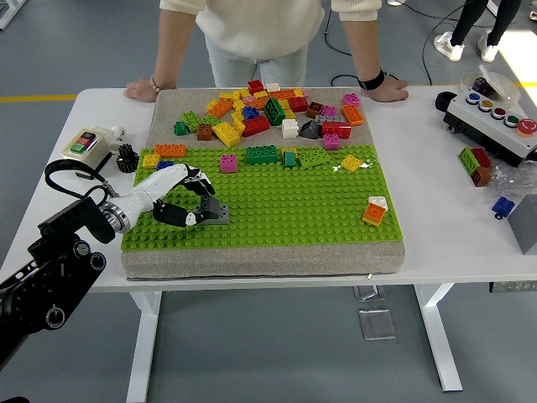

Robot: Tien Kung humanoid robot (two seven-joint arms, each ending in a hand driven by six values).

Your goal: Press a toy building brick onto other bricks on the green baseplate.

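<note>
The white counter point(436, 243) carried a thick grey foam pad point(252, 259), and on the pad lay the flat green studded baseplate point(285, 210), reaching from the pad's middle to its near edge. A person in a pale top point(252, 25) stood at the far side with both hands resting on the counter's far edge, one at each far corner of the pad, touching no bricks. The robot's black left arm point(50, 269) came in from the lower left corner, and its white-and-black left hand point(172, 197) lay over the baseplate's left part with its fingers curled around a dark grey sloped toy brick point(211, 210), the fingertips pinching it while it sat on top of another grey brick. The right arm was out of view. Beyond the baseplate, a loose heap of mixed coloured bricks point(268, 109) covered the bare far part of the pad. To the right stood a grey control box with coloured round buttons point(495, 122), and at the left edge a small pale switch box with a green and a red button point(86, 143). On the baseplate's far strip sat a dark green oblong brick point(262, 154) and a small pink brick point(228, 163), and well apart, near its right edge, an orange brick topped with a white piece point(374, 211).
</note>
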